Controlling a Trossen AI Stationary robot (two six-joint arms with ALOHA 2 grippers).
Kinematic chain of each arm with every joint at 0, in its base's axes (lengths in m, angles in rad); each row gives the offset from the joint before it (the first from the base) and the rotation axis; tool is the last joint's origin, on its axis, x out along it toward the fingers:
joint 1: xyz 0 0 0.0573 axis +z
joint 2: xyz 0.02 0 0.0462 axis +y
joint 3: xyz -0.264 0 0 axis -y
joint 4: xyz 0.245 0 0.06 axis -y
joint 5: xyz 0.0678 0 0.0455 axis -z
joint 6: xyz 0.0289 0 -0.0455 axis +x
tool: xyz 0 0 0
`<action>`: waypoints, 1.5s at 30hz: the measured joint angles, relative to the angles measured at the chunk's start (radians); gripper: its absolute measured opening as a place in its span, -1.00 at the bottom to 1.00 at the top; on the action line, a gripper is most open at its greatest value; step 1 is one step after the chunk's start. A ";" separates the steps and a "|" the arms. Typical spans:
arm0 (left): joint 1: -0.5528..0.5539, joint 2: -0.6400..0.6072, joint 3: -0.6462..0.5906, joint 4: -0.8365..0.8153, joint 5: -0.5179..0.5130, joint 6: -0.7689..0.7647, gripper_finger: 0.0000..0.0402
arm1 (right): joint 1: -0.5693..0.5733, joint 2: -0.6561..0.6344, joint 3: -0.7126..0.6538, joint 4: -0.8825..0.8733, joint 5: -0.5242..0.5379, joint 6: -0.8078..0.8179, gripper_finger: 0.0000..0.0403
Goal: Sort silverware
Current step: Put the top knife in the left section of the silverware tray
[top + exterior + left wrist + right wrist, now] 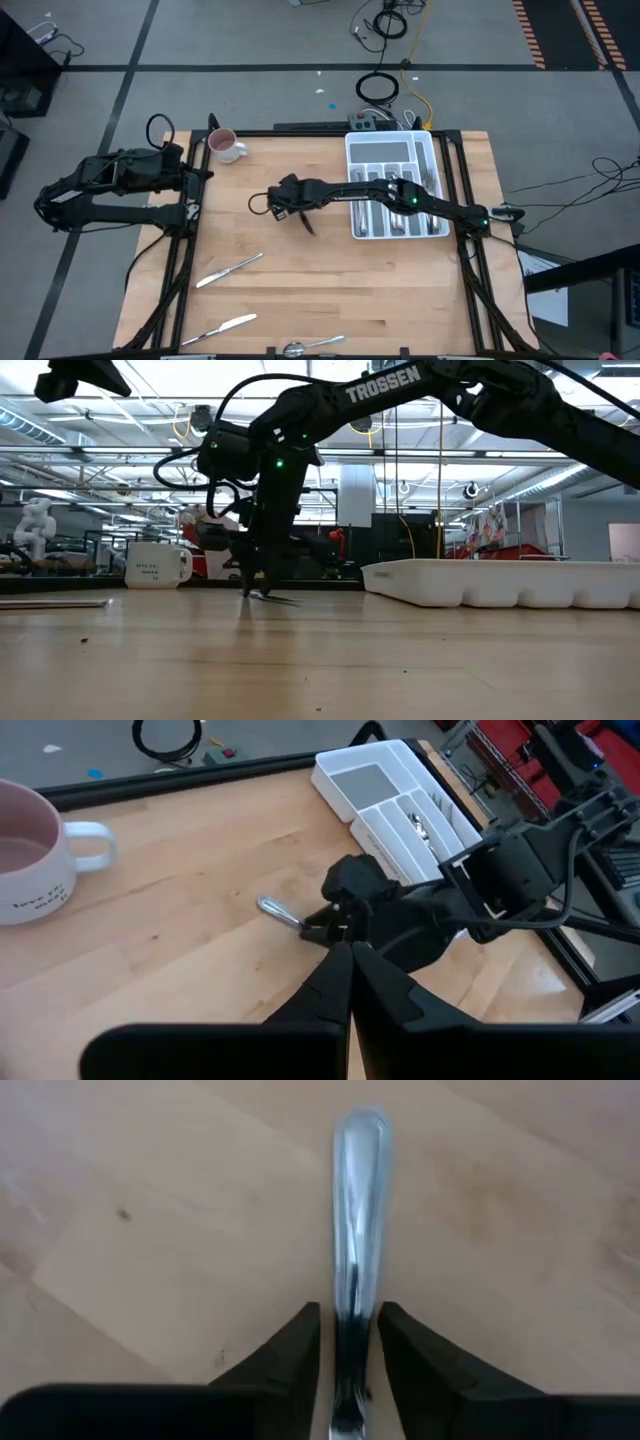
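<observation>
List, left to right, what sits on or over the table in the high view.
Left gripper → mug → right gripper closing on a piece of silverware → cutlery tray.

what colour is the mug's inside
Pink inside the mug, white outside; clearest in the left wrist view.

3 utensils (228, 270) lie near table (400, 300) edge.
</observation>
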 joint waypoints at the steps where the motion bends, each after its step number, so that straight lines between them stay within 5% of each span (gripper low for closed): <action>1: 0.000 0.000 0.000 0.000 0.000 0.000 -0.95 | 0.005 0.000 0.007 -0.018 -0.002 0.001 -0.53; 7: 0.000 0.000 0.000 0.000 0.000 0.018 -0.95 | 0.011 -0.001 0.042 -0.168 -0.134 -0.034 -0.59; 12: 0.000 0.000 0.000 0.000 0.000 0.049 -0.95 | 0.013 -0.004 0.043 -0.236 -0.183 -0.110 -0.93; 17: 0.000 0.000 0.000 0.000 0.000 0.050 -0.95 | 0.014 -0.006 0.043 -0.255 -0.212 -0.138 -0.98; 34: 0.000 0.000 0.000 0.000 0.000 0.052 -0.95 | 0.039 -0.159 0.038 -0.320 -0.176 -0.123 -0.99; 37: 0.000 0.000 0.000 0.000 0.000 0.062 -0.95 | 0.041 -0.155 0.037 -0.314 -0.174 -0.185 -0.99; 40: 0.000 0.000 0.000 0.000 0.000 0.078 -0.95 | 0.041 -0.153 0.038 -0.235 -0.286 -0.300 -0.98; 45: 0.000 0.000 0.000 0.000 0.000 0.078 -0.95 | 0.049 -0.150 0.038 -0.163 -0.356 -0.479 -0.71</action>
